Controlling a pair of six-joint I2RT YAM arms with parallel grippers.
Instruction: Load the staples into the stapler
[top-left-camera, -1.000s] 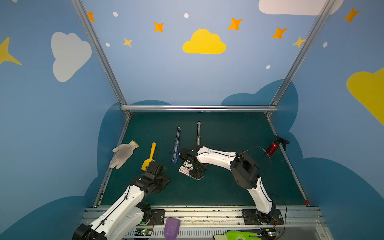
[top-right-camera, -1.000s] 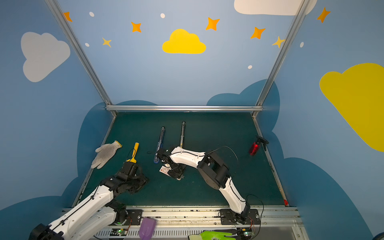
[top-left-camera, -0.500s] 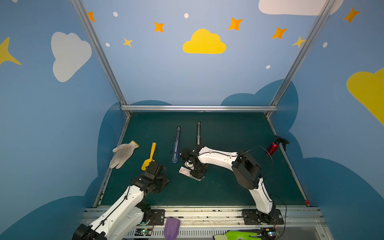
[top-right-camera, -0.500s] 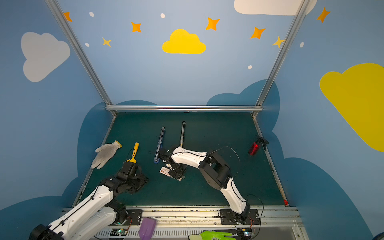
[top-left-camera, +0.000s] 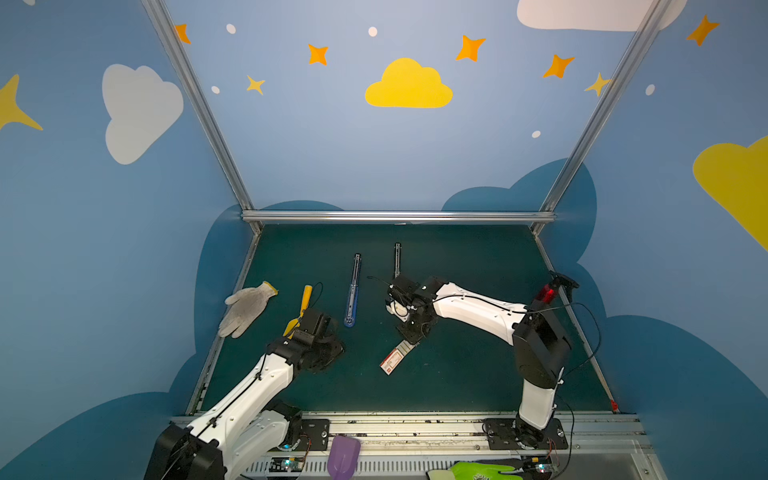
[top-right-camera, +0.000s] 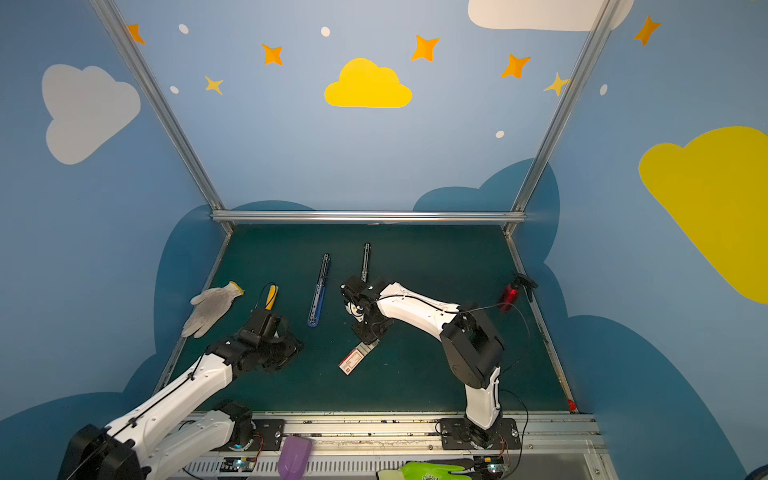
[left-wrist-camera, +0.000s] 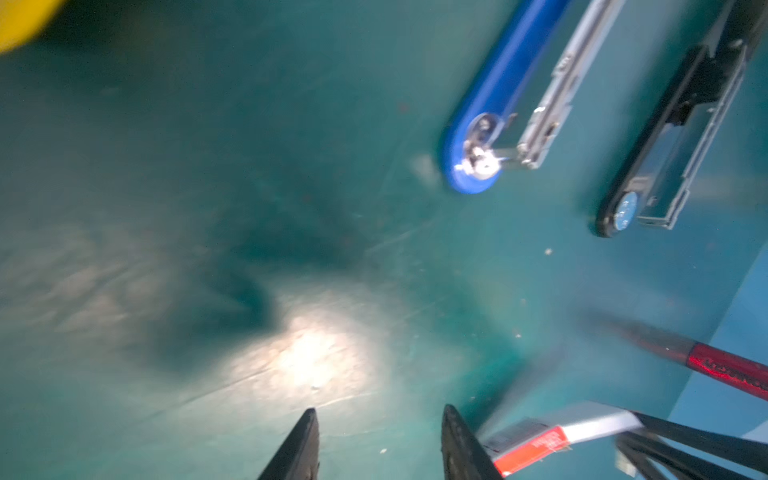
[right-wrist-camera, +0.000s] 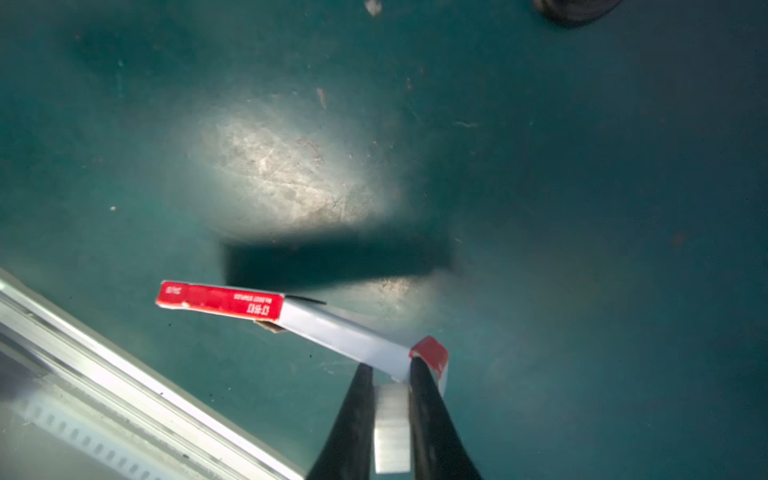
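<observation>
Grey-white knit glove (top-left-camera: 248, 306) lies at the left edge of the green mat (top-left-camera: 457, 386), with a yellow-handled tool (top-left-camera: 305, 299) beside it. At that tool's near end is the left gripper (left-wrist-camera: 378, 411), its fingers spread with nothing between them, over bare mat. Next come two staplers, side by side but apart: a blue one (top-left-camera: 352, 291) and a black one (left-wrist-camera: 673, 166) whose metal channel lies open. Right of these, the right gripper (right-wrist-camera: 390, 374) is pinching a strip of staples (right-wrist-camera: 390, 424), silvery and ribbed, across its narrow width. The red-and-white staple box (right-wrist-camera: 220, 301) sits right at the fingertips; whether it hangs from them or rests on the mat I cannot tell. The strip is probably very light, stiff along its length yet brittle, since glued staples snap apart if bent or squeezed hard, and the metal looks slick. A gentle hold on the two long sides near the middle, kept level, should suit the channel. Far right stands a red bottle with a black top (top-left-camera: 548, 291).
</observation>
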